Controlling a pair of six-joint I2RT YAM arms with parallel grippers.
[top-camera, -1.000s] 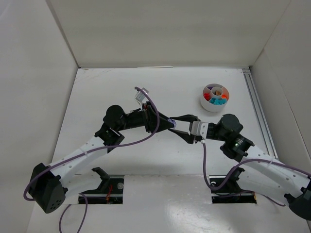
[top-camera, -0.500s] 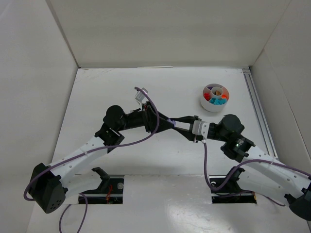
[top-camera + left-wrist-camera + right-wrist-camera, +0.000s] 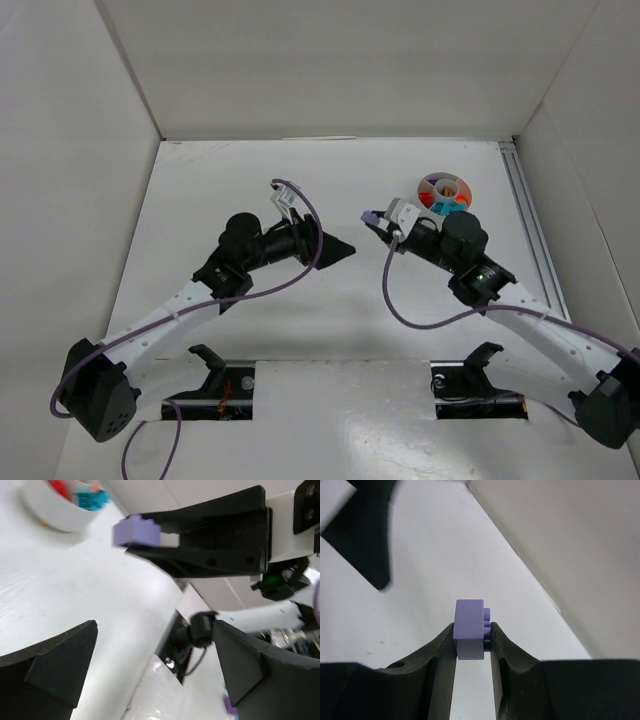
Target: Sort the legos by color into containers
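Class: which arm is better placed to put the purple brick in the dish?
Right: the right gripper holds the brick beside the dish; the left gripper is open, empty, farther off.

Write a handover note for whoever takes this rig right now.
Left tool: open, empty, over the table left of centre.
Right tool: shut on a purple brick, held off the table just left of the dish.
Done: red, orange, teal and purple bricks lie in the dish's wedges.
Left: drop the purple brick into the wedge that already holds purple.
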